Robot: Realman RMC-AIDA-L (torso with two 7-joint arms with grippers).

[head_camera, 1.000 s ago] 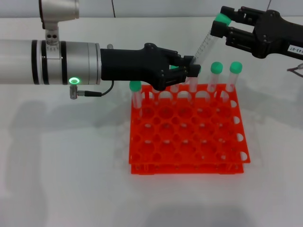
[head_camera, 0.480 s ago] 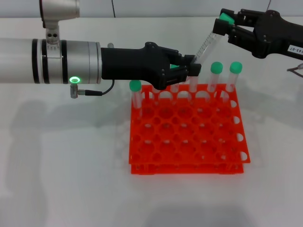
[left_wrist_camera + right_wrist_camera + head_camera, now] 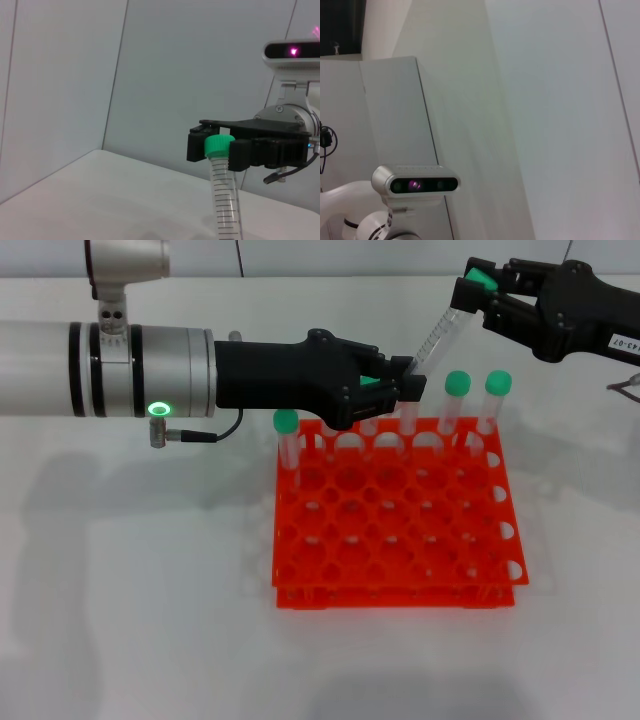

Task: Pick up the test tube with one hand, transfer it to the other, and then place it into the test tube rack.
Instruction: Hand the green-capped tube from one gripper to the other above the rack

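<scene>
The left gripper [image 3: 400, 380] is clamped on the lower end of the test tube [image 3: 436, 334], which slants above the far edge of the test tube rack [image 3: 395, 530]. The right gripper [image 3: 478, 292] is clamped on its green cap, farther beyond the rack. Other capped tubes [image 3: 455, 400] stand in the rack's far row.

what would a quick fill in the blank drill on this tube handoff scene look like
1. The tilted test tube has a cap coloured ____.
2. The right end effector grips that tube at its ____ end.
3. The left end effector holds the tube above the ____ row of the test tube rack.
4. The rack's colour is ____.

Missing words: green; capped; back; orange-red
</scene>
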